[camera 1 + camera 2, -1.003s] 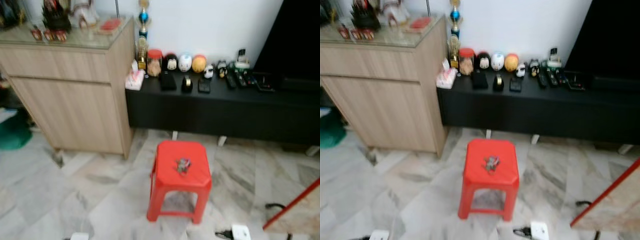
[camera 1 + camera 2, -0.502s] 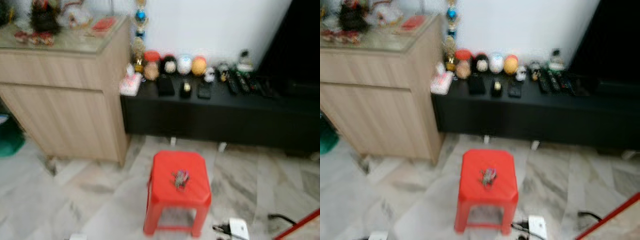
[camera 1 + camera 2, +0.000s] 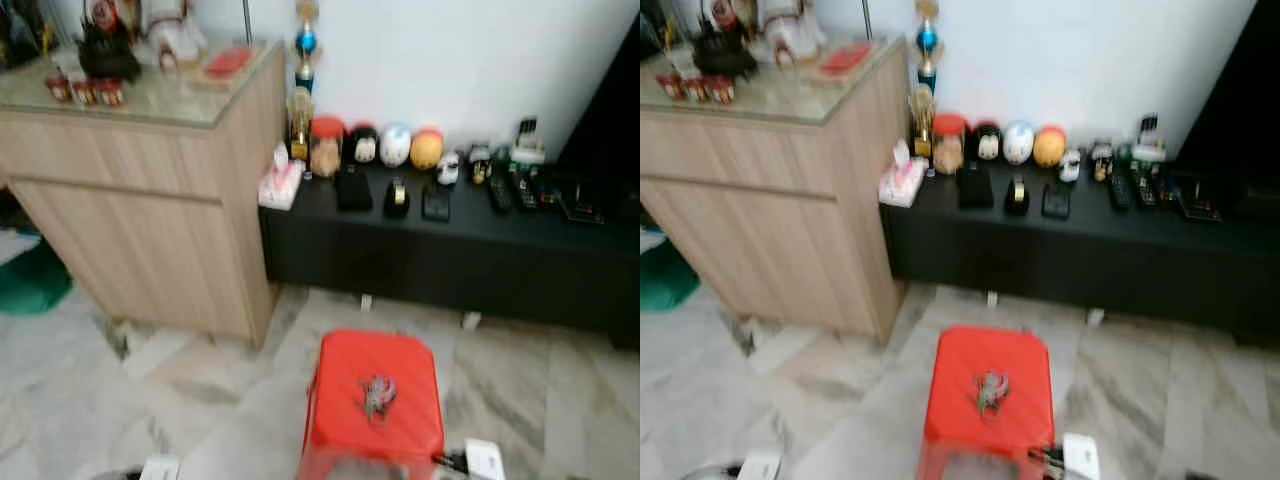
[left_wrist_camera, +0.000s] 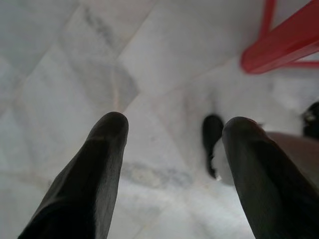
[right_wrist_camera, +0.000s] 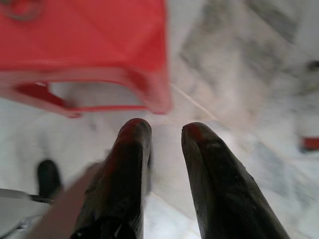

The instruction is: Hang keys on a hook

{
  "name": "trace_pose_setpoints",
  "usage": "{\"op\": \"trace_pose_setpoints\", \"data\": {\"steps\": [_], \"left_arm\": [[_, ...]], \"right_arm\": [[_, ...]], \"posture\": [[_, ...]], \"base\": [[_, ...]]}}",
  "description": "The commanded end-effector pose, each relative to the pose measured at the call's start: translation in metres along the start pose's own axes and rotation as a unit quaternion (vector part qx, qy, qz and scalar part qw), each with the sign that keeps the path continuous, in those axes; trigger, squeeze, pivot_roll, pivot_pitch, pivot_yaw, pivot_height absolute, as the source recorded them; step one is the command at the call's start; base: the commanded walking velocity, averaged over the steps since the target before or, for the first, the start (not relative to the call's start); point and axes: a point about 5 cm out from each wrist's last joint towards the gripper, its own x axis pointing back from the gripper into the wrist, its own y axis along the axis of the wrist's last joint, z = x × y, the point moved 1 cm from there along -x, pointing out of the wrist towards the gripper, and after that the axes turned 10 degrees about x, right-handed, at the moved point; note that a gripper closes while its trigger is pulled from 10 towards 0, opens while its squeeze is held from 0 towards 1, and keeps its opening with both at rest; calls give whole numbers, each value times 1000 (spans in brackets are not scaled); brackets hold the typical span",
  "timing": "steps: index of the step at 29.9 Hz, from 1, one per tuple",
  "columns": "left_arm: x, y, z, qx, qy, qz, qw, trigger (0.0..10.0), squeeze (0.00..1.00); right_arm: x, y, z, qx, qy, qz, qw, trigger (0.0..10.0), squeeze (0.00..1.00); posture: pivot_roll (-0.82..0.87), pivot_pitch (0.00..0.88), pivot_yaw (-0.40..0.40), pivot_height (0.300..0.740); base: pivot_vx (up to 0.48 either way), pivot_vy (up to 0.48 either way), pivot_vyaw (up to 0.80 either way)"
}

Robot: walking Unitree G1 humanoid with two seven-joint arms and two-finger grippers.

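A bunch of keys (image 3: 377,396) lies on top of a red plastic stool (image 3: 345,420) on the marble floor, low in the eye views and close in front of me. In the left wrist view my left gripper (image 4: 174,127) hangs open over bare floor, its fingers wide apart, with a red stool leg (image 4: 279,45) beyond them. In the right wrist view my right gripper (image 5: 166,132) is open by a narrow gap with nothing in it, just short of the stool's edge (image 5: 84,35).
A light wooden cabinet (image 3: 150,200) stands at the left. A low black bench (image 3: 450,250) with several ornaments and remotes runs along the white wall. A white part of my right gripper shows by the stool's right side, and a white part of my left gripper at its left.
The whole picture has shifted: the stool and keys now sit lower and nearer in the eye views. The keys lie where they were on the stool.
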Motion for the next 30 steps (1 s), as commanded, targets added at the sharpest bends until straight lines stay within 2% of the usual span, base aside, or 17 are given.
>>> {"op": "trace_pose_setpoints", "data": {"steps": [1, 4, 10, 13, 14, 16, 17, 18, 19, 20, 21, 23, 24, 25, 27, 28, 30], "left_arm": [[2, -8, 7, 1, 10, 6, 1000, 10000, 0], [2, -6, 7, -5, 15, -3, 1000, 10000, 0], [2, 11, 6, 35, 23, -72, 997, 10000, 0], [2, 26, 5, 24, 15, -110, 993, 10000, 0], [3, 71, -4, 16, -7, -193, 981, 10000, 0], [12, 131, -14, 12, -28, -303, 952, 10000, 0], [12, 131, -14, 12, -28, -303, 952, 10000, 0], [19, 144, -13, 24, -25, -345, 938, 10000, 0], [19, 144, -13, 24, -25, -345, 938, 10000, 0], [25, 151, -9, 34, -20, -374, 926, 10000, 0], [32, 155, -2, 48, -16, -402, 914, 10000, 0], [39, 159, 3, 55, -16, -430, 901, 10000, 0], [41, 160, 3, 55, -17, -436, 898, 10000, 0], [49, 162, 4, 50, -18, -460, 886, 10000, 0], [58, 165, 4, 49, -19, -486, 872, 10000, 0], [58, 165, 4, 49, -19, -486, 872, 10000, 0], [67, 166, 3, 52, -17, -504, 862, 10000, 0]], "right_arm": [[-1, 4, 3, -9, 0, -14, 1000, 10000, 0], [-1, 7, 3, -3, 1, -20, 1000, 10000, 0], [-1, 22, 1, 1, -4, -69, 998, 10000, 0], [-1, 31, 1, -5, -5, -97, 995, 10000, 0], [0, 35, 2, -15, -4, -114, 993, 10000, 0], [0, 41, 4, -20, -1, -132, 991, 10000, 0], [0, 41, 4, -20, -1, -132, 991, 10000, 0], [0, 44, 6, -23, 2, -146, 989, 10000, 0], [0, 44, 6, -23, 2, -146, 989, 10000, 0], [1, 45, 7, -30, 3, -157, 987, 10000, 0], [3, 97, 22, -16, 15, -251, 968, 10000, 0], [14, 149, 38, -1, 25, -341, 940, 10000, 0], [16, 158, 40, 1, 27, -355, 935, 10000, 0], [22, 169, 46, 16, 39, -382, 923, 10000, 0], [27, 175, 48, 21, 51, -402, 914, 10000, 0], [27, 175, 48, 21, 51, -402, 914, 10000, 0], [31, 185, 47, 22, 58, -421, 905, 10000, 0]], "posture": [[-9, 0, -41, 740], [-14, 0, -43, 740], [-11, 0, -52, 740], [-14, 0, -60, 740], [-12, 0, -61, 740], [-10, 0, -58, 740], [-10, 0, -58, 740], [4, 0, -63, 740], [4, 0, -63, 740], [10, 0, -65, 740], [31, 0, -76, 740], [41, 0, -82, 740], [41, 0, -82, 740], [81, 0, -111, 740], [114, 0, -143, 740], [114, 0, -143, 740], [140, 0, -172, 740]], "base": [[0, 0, 0], [0, 0, 0], [0, 0, 0], [0, 0, 0], [0, 0, 0], [0, 0, 0], [0, 0, 0], [0, 0, 0], [0, 0, 0], [0, 0, 0], [0, 0, 0], [0, 0, 0], [0, 0, 0], [0, 0, 0], [0, 0, 0], [0, 0, 0], [0, 0, 0]]}}
